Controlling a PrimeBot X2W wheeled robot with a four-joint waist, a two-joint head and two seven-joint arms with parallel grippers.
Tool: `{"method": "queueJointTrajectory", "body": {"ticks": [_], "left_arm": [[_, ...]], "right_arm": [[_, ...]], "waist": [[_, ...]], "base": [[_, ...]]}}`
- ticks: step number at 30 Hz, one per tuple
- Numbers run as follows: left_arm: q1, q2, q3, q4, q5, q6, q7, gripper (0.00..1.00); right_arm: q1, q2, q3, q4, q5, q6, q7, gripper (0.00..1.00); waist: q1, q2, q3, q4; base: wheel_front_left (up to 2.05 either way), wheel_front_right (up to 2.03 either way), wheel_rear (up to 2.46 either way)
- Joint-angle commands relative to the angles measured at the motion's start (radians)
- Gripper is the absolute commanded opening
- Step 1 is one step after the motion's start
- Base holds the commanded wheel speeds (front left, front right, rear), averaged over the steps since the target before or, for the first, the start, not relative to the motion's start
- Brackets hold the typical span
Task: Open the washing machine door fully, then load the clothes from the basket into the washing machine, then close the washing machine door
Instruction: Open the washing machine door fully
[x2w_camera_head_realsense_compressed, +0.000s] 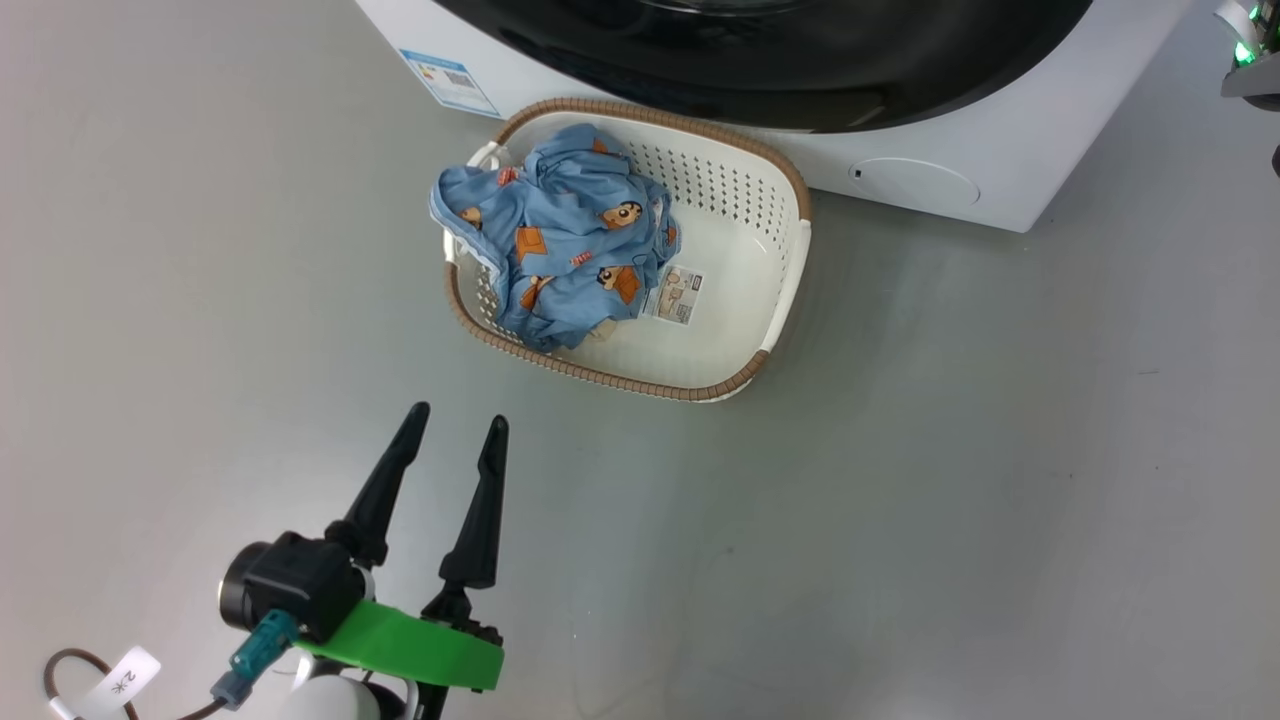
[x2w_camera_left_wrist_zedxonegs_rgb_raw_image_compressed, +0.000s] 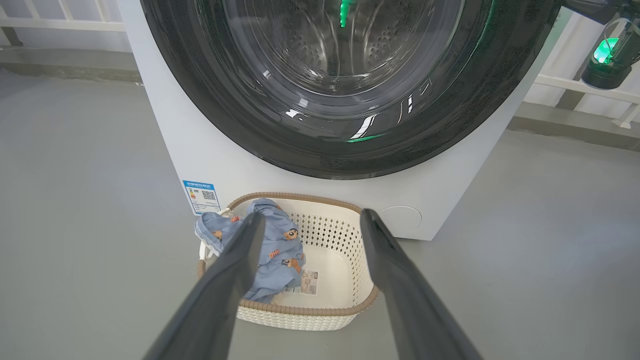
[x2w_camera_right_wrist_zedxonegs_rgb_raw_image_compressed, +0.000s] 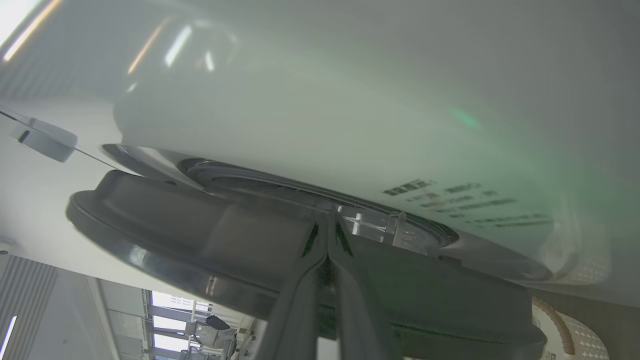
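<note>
The washing machine stands at the top of the head view, its glossy black washing machine door facing me. In front of it sits the cream basket holding the blue bear-print clothes, bunched on its left side. My left gripper hovers open and empty over the floor, short of the basket and pointing at the clothes. My right gripper is shut, its tips at the door's edge, where a narrow gap to the machine front shows.
A blue energy sticker and a round service flap mark the machine's lower front. A paper label lies in the basket. Grey floor spreads left and right of the basket. A white railing runs behind the machine.
</note>
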Motion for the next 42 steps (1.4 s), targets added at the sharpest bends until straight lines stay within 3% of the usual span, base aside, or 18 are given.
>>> {"method": "queueJointTrajectory", "body": {"ticks": [1,14,23,42], "left_arm": [[-0.02,0.019,0.027,-0.024,-0.007,0.001,-0.012,1.0],[-0.034,0.019,0.017,-0.01,-0.002,0.003,-0.012,1.0],[-0.016,0.019,0.025,0.0,0.013,0.003,-0.012,1.0],[0.06,0.019,0.059,0.008,0.048,0.0,-0.012,1.0]], "right_arm": [[-0.02,0.02,0.014,-0.014,-0.001,0.002,0.014,0.0],[-0.011,0.051,0.091,0.002,-0.034,0.002,0.125,0.0],[0.094,0.07,0.143,-0.098,-0.027,0.002,0.217,0.0],[0.331,0.118,0.222,-0.291,-0.023,0.002,0.276,0.0]], "waist": [[0.0,0.0,0.002,0.001],[0.0,0.0,-0.016,0.0],[0.0,0.0,-0.073,-0.012],[0.0,0.0,-0.191,0.008]], "base": [[0.0,0.0,0.0],[0.0,0.0,0.0],[0.0,0.0,0.0],[0.0,0.0,0.0]]}}
